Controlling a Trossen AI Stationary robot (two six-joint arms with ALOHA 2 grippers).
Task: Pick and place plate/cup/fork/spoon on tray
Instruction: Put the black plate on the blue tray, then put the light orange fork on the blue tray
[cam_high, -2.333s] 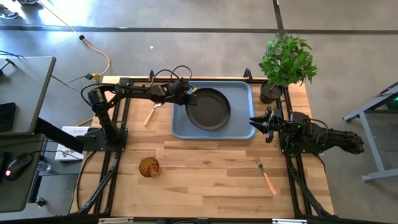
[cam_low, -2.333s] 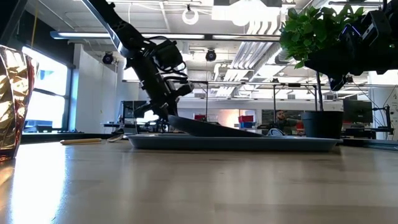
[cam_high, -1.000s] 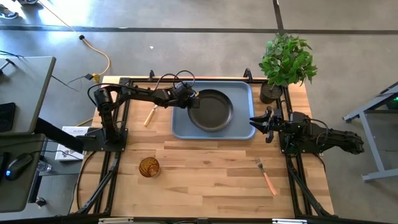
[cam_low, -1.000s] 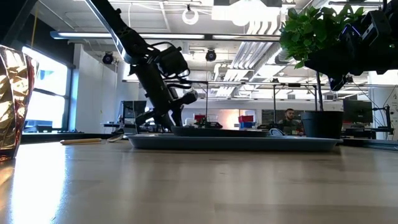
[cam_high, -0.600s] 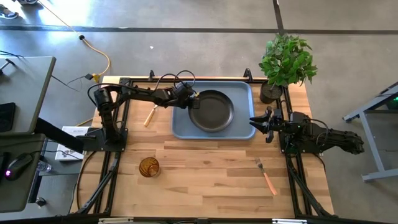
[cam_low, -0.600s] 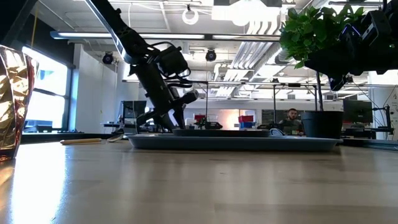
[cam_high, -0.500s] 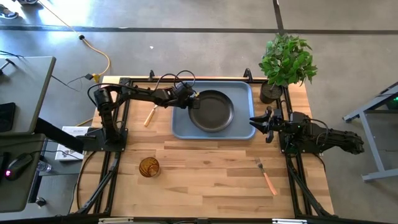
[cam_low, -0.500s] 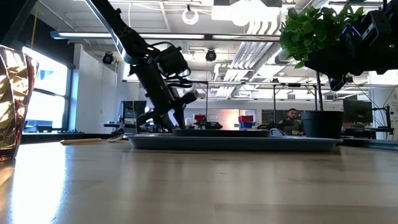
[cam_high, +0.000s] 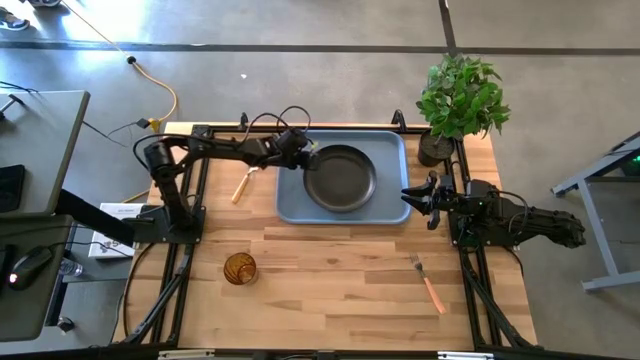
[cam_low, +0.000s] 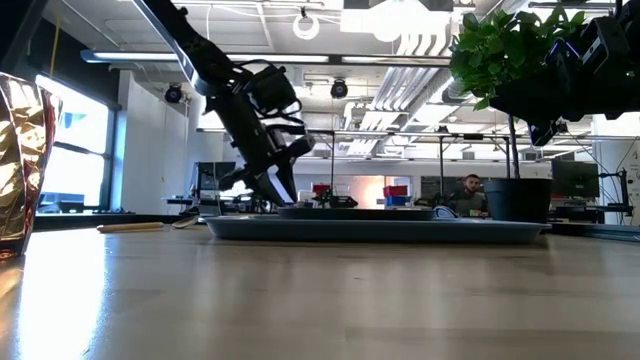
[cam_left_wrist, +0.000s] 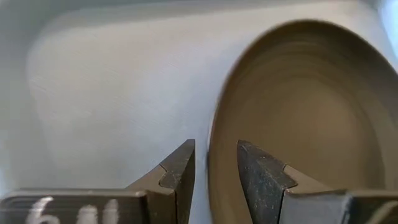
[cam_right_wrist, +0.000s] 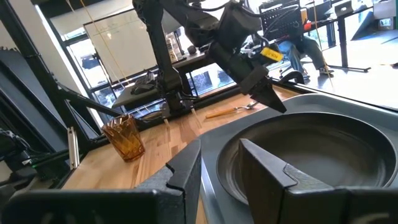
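Observation:
The dark plate (cam_high: 341, 177) lies flat inside the blue-grey tray (cam_high: 390, 150) at the table's far middle. My left gripper (cam_high: 306, 157) hovers open just above the plate's left rim (cam_left_wrist: 217, 124), its fingers either side of the rim line and touching nothing. My right gripper (cam_high: 405, 197) stands open and empty off the tray's right near corner. The amber cup (cam_high: 240, 268) stands upright at the near left. The fork (cam_high: 430, 285), orange-handled, lies flat at the near right. The spoon (cam_high: 243, 183), showing a tan handle here, lies left of the tray.
A potted plant (cam_high: 458, 100) stands at the far right corner, close behind my right arm. Bare wood stretches across the table's near middle between cup and fork. In the low view a person (cam_low: 465, 195) sits in the room beyond the table.
My left gripper has opened and let go of the plate's left rim. The plate has come down flat in the tray.

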